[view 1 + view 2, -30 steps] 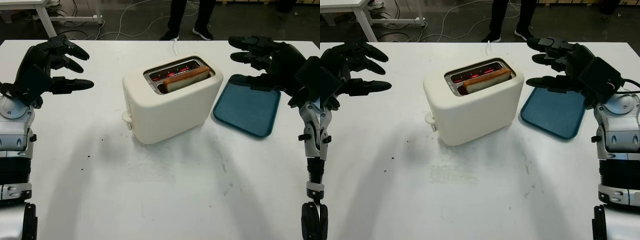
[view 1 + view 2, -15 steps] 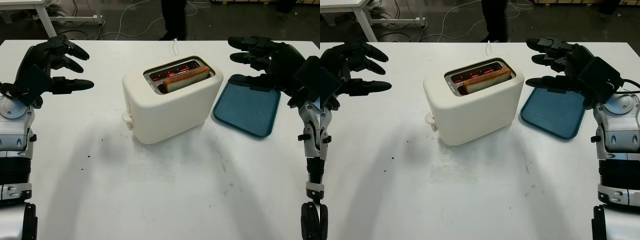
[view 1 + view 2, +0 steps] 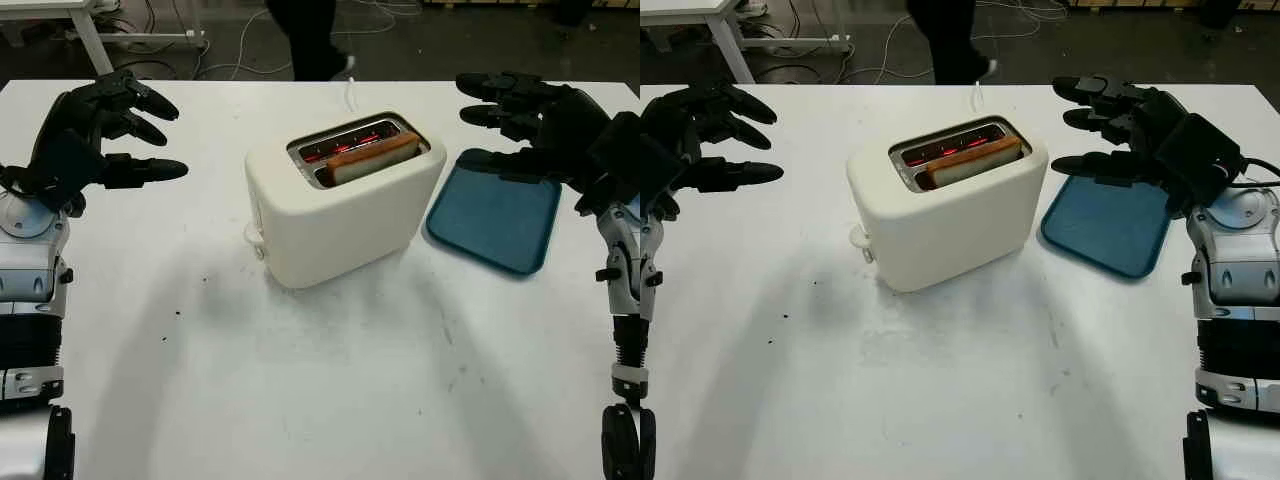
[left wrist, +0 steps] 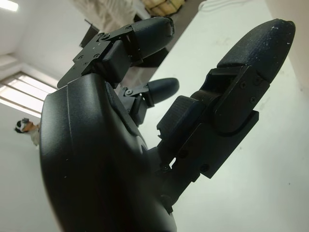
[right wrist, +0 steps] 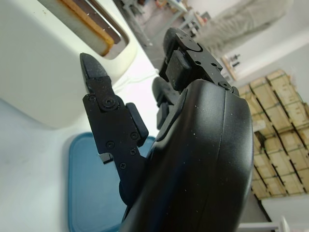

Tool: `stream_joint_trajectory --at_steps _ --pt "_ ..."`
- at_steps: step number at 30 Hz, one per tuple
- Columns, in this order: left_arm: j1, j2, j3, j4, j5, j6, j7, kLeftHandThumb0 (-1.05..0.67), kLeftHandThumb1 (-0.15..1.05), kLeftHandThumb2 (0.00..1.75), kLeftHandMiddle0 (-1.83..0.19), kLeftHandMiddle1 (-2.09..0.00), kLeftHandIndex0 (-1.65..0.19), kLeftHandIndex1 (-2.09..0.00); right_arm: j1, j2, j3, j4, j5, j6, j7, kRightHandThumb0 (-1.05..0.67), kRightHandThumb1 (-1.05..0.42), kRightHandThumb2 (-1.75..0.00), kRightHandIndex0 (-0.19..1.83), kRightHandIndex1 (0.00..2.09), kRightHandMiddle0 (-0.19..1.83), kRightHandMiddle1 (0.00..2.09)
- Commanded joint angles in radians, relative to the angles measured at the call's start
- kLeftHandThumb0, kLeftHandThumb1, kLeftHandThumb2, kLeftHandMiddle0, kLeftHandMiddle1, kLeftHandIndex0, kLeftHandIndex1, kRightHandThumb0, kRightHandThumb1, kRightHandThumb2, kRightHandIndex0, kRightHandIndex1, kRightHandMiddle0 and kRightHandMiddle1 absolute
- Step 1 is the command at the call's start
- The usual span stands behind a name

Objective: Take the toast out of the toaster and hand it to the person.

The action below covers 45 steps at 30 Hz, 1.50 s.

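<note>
Toast [image 3: 372, 157]: light, brittle, likely hot; upright in toaster [image 3: 340, 205]; grip exposed top edge. Left hand [image 3: 95, 135], right hand [image 3: 535, 120]: open, holding nothing.

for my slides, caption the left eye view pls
Toast sits in the toaster; open left hand and right hand wait either side.

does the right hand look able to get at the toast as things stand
Probably yes. The right hand is open above the blue tray, beside the toaster. The toast sticks up from the near slot, with nothing between them.
</note>
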Motion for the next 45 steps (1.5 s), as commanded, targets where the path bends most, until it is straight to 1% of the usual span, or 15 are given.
stream_joint_trajectory --at_steps 1,45 --pt "-0.002 -0.002 0.004 0.007 -0.006 -0.011 -0.001 -1.05 0.54 0.00 -0.50 -1.30 -0.55 -1.14 0.002 0.004 0.001 -0.008 0.007 -0.005 -0.003 -0.22 -0.79 0.00 0.17 0.54 0.46 0.01" --pt "-0.005 0.001 -0.001 0.005 0.002 -0.008 0.001 -1.05 0.55 0.00 -0.51 -1.29 -0.56 -1.13 -0.003 0.009 0.000 0.004 0.017 -0.003 0.007 -0.24 -0.79 0.00 0.13 0.57 0.45 0.00"
